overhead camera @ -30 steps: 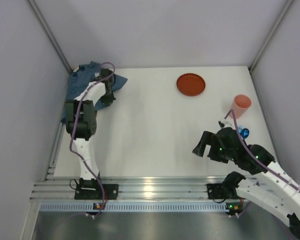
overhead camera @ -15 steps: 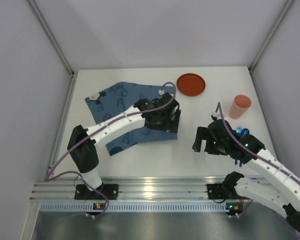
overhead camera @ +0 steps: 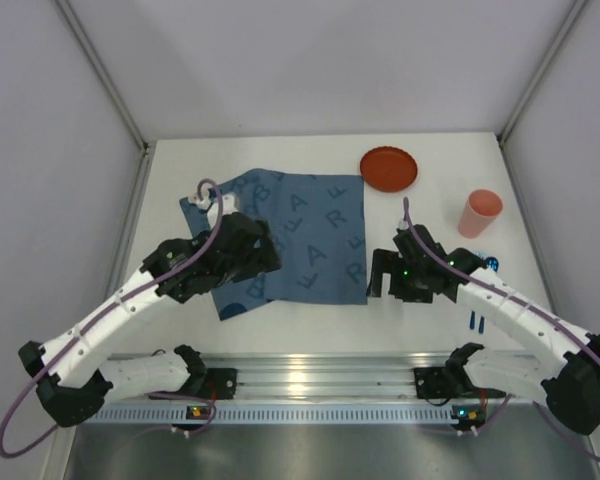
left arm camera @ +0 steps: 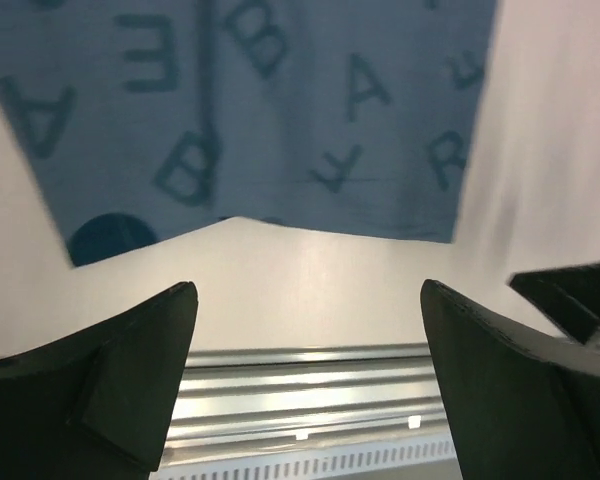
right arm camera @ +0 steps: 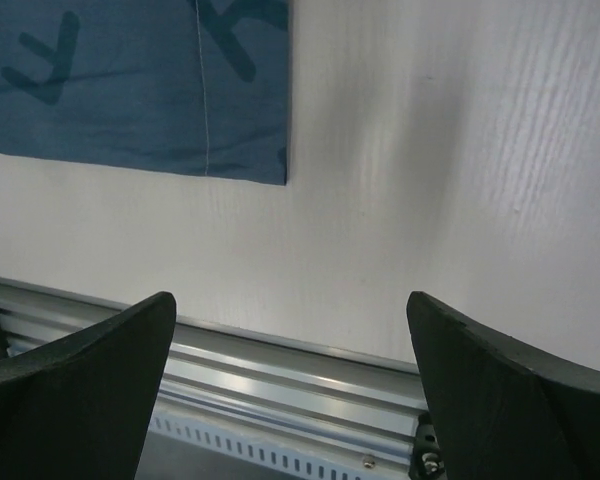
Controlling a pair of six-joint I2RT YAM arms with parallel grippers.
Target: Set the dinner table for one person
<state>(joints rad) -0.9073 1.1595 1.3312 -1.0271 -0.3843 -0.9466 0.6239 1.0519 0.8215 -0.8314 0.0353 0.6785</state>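
- Blue letter-printed cloth mat (overhead camera: 300, 235) lies spread mid-frame on matte white tabletop (overhead camera: 280, 320).
- Round red plate (overhead camera: 388, 168), pink cup (overhead camera: 480, 212) upper right: not yet placed.
- Left gripper (left arm camera: 305, 300), right gripper (right arm camera: 290, 310): jaws wide, empty.

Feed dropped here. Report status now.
Left tool open, right tool open, both empty. Blue mat spread on dinner table. Red plate, pink cup far-right; nothing blocking.

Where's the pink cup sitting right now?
In the top view, the pink cup sits on the far right side of the dinner table, near its right edge and just right of the red plate.
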